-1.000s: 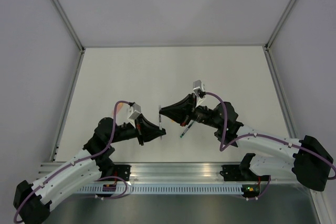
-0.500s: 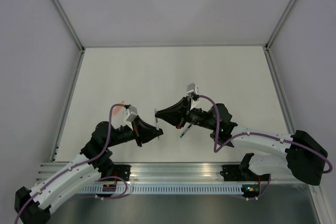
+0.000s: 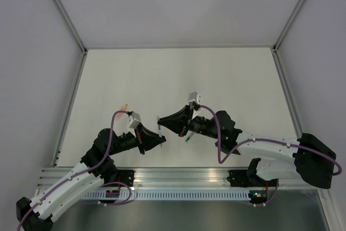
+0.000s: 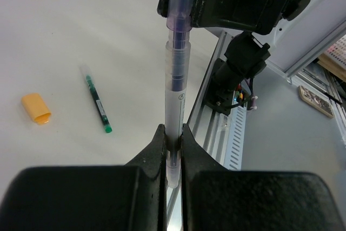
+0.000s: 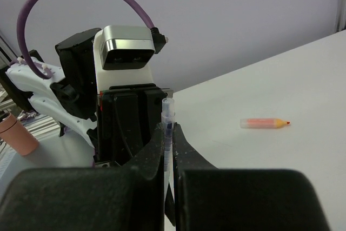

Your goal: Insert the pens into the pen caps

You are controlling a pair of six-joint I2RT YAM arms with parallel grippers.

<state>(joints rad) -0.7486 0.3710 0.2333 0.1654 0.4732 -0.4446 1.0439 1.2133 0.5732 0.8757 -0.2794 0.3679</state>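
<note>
Pen: clear, centre of the left wrist view, spanning both claws.
Left claw: clenched on its lower end.
Right claw: clenched on its other end.
Green-ended pen: flat on the surface, right of the left claw, near the orange cap.

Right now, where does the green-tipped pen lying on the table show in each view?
Top external: the green-tipped pen pokes out from under the right arm, just below centre.
Left wrist: left of centre, right of the orange cap.
Right wrist: not in it.
Shared landmark: the clamped clear pen, seen in all three.
</note>
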